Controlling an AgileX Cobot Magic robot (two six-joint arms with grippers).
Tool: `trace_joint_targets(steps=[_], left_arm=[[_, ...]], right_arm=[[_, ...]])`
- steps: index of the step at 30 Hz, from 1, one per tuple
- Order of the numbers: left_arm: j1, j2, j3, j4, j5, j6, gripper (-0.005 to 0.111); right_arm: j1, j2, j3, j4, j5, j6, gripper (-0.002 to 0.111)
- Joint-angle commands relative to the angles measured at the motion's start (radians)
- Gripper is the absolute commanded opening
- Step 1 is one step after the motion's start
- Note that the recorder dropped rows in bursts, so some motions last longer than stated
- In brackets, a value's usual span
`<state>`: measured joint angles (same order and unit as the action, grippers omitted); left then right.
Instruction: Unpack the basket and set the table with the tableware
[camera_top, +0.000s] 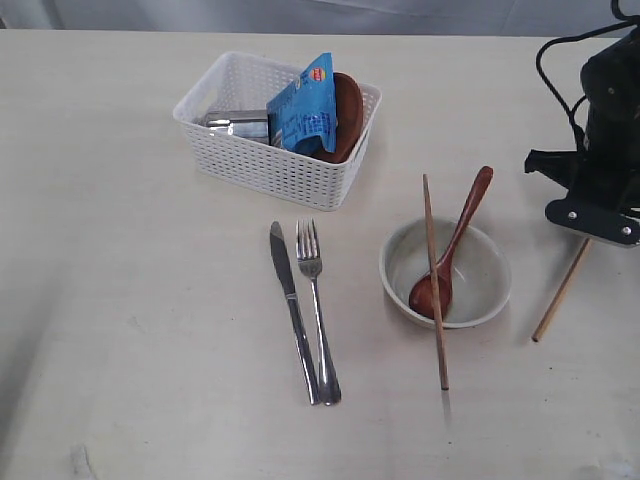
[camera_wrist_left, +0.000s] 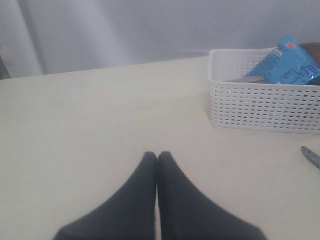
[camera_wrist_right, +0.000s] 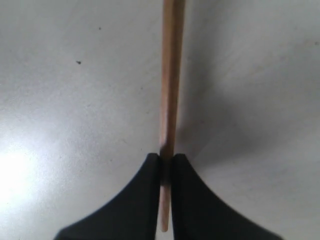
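Right wrist view: the chopstick (camera_wrist_right: 170, 75), right of the bowl (camera_top: 495, 285), is pinched in the narrow jaws of the right gripper (camera_wrist_right: 166, 159) and is best lowered flat beside the other chopstick (camera_top: 433, 270) before release; the left gripper (camera_wrist_left: 157, 156) is closed on nothing.

Looks like a robotics lab, staged as a dining spot. Bare cream tabletop (camera_top: 120, 330), backed by a plain grey-white curtain (camera_wrist_left: 125, 30). Black robot arm (camera_top: 612, 120) trailing loose cable (camera_top: 541, 68) at the right edge. Among the props: white basket (camera_top: 275, 165), knife (camera_top: 291, 300), fork (camera_top: 317, 300), bowl (camera_top: 485, 275).
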<state>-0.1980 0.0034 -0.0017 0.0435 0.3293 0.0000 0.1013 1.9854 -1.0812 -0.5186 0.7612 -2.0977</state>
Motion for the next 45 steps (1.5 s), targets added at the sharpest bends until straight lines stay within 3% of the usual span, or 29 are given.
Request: trace_joint_targets(steps=[1, 45], left_arm=[[0.002, -0.003, 0.002, 0.005, -0.003, 0.0, 0.0], [0.002, -0.003, 0.002, 0.005, -0.003, 0.0, 0.0]], right_arm=[[0.0, -0.001, 0.0, -0.003, 0.01, -0.002, 0.0], [0.011, -0.001, 0.0, -0.072, 0.105, -0.025, 0.0]])
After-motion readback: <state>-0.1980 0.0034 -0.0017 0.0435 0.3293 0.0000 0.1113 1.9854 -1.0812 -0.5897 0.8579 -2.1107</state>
